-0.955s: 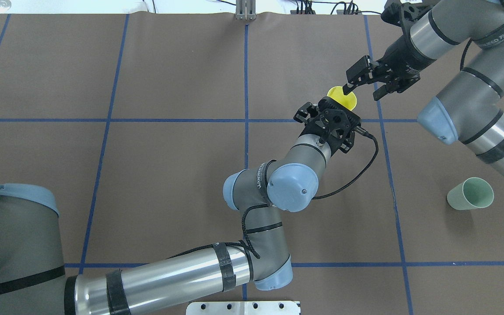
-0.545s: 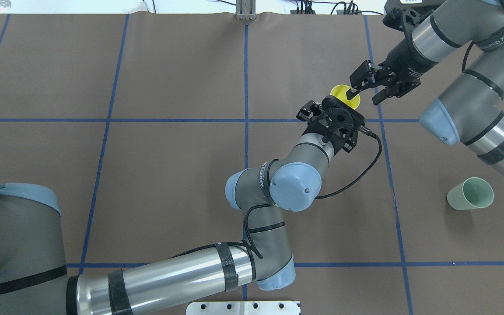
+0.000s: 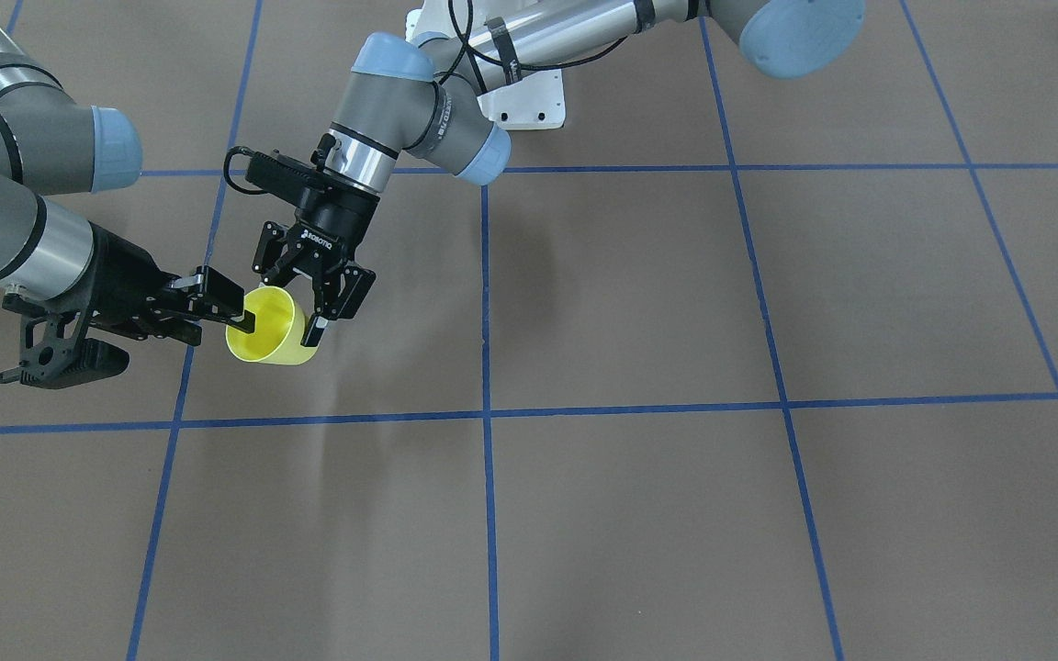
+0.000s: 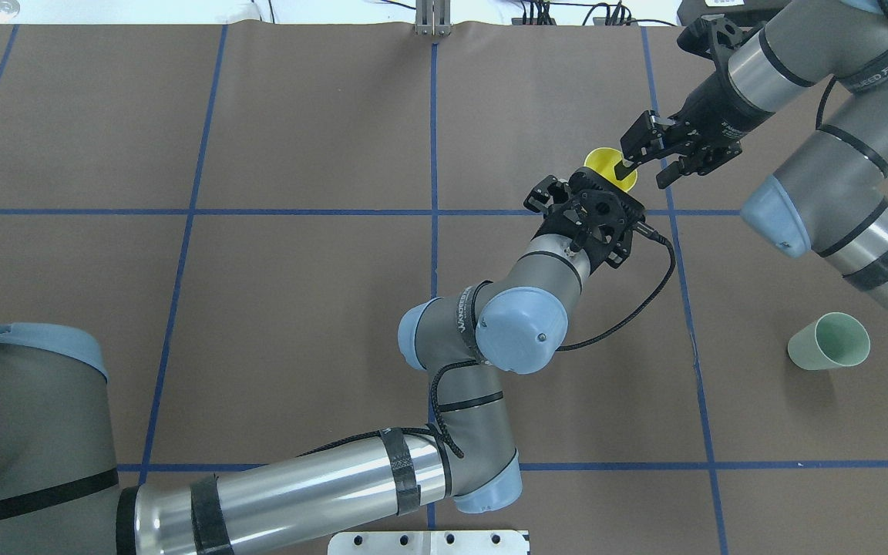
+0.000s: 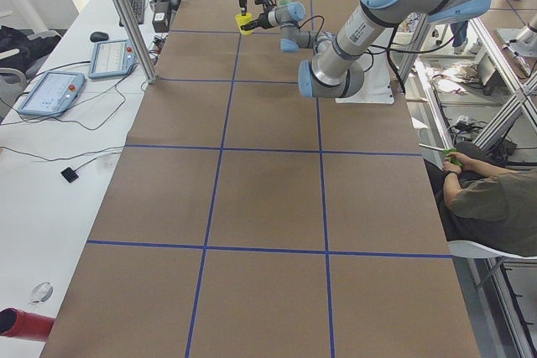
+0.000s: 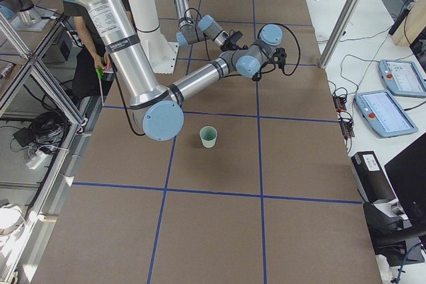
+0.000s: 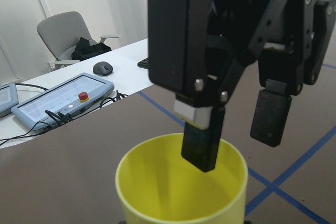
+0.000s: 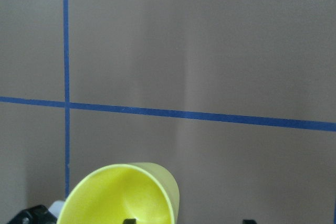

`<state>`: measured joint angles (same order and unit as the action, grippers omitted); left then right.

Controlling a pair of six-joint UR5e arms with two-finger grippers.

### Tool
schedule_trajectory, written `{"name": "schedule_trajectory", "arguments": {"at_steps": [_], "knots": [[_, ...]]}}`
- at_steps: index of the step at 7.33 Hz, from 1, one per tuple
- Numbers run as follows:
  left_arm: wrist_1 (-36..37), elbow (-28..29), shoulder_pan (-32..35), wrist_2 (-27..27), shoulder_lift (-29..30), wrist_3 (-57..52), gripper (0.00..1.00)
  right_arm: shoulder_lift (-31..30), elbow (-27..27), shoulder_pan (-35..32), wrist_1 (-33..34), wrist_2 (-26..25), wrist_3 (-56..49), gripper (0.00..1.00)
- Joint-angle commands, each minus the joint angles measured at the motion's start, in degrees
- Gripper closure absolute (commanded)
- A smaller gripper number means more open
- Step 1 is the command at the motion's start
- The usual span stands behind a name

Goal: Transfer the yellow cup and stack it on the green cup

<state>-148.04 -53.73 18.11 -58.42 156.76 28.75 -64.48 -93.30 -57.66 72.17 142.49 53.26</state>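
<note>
The yellow cup (image 3: 267, 332) hangs rim-up above the table, tilted toward the right arm; it also shows in the overhead view (image 4: 610, 165). My left gripper (image 3: 298, 308) is shut on the cup's lower body from the side. My right gripper (image 4: 644, 171) is open at the cup's rim: in the left wrist view one finger (image 7: 201, 145) is inside the cup (image 7: 178, 203) and the other finger (image 7: 270, 119) is outside it, apart from the wall. The green cup (image 4: 829, 341) stands upright on the table, well to the right and nearer the robot.
Blue tape lines (image 4: 434, 154) divide the brown table cover into squares. A metal plate (image 4: 428, 542) sits at the robot's table edge. A seated operator (image 5: 487, 199) and control pendants (image 5: 50, 94) are beside the table.
Both grippers and the yellow cup have shifted slightly to the right. The right finger stays inside the cup; the green cup has not moved.
</note>
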Motion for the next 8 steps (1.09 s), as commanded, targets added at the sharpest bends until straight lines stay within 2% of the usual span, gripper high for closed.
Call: {"name": "schedule_trajectory", "arguments": {"at_steps": [1, 3, 8], "knots": [[-0.2, -0.1, 0.0, 0.2, -0.1, 0.0, 0.93, 0.0, 0.0, -0.1, 0.0, 0.9, 0.0, 0.32], [-0.5, -0.1, -0.1, 0.2, -0.1, 0.0, 0.91, 0.0, 0.0, 0.0, 0.0, 1.0, 0.2, 0.47], [-1.0, -0.1, -0.1, 0.2, -0.1, 0.0, 0.91, 0.3, 0.0, 0.1, -0.2, 1.0, 0.4, 0.45]]}}
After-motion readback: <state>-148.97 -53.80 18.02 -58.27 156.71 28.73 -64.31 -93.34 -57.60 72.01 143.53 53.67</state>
